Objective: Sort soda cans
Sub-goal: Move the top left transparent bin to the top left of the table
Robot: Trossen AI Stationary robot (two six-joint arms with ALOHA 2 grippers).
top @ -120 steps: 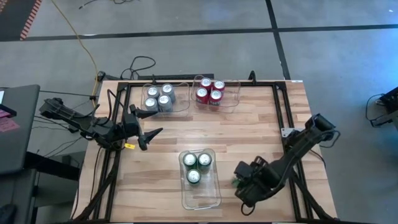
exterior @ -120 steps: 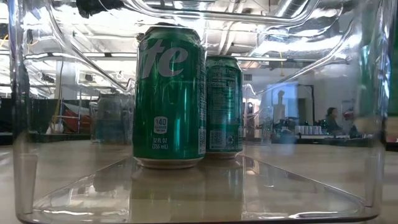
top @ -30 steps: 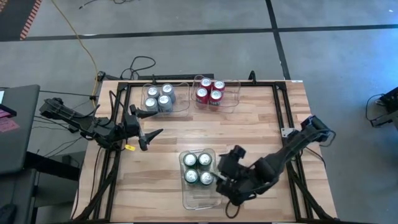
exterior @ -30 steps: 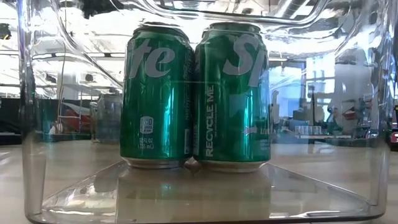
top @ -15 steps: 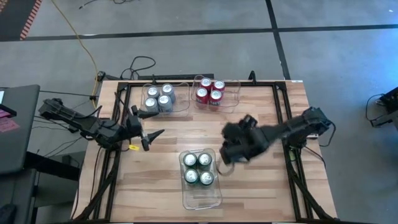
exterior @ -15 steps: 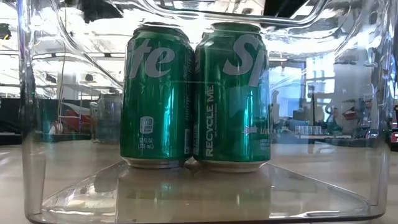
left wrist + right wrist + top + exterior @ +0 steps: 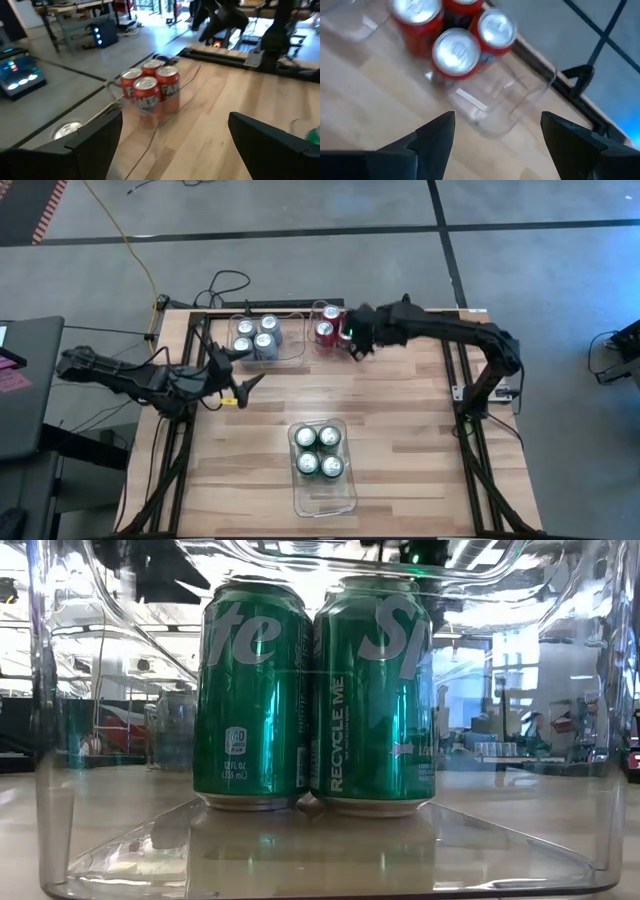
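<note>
Several green cans (image 7: 318,451) stand upright in a clear bin (image 7: 325,492) near the table's near edge; the low view shows two of them (image 7: 315,700) through the bin wall. Silver-grey cans (image 7: 255,338) stand in a clear bin at the far edge, red cans (image 7: 325,330) in another beside it. My right gripper (image 7: 347,332) hovers open above the red cans (image 7: 456,50) and their bin (image 7: 510,107). My left gripper (image 7: 250,366) is open over the table's left part, pointing at the red cans (image 7: 150,87).
Black frame rails (image 7: 455,350) run along the table's edges. Bare wood (image 7: 390,410) lies between the far bins and the green cans' bin. The right arm (image 7: 450,330) stretches along the far right side. Cables (image 7: 225,280) lie on the floor beyond the far edge.
My right gripper has left the green cans' bin, risen and swung toward the far edge, and now hangs over the red cans, its arm stretched out. A fourth green can stands in the near bin beside the other three.
</note>
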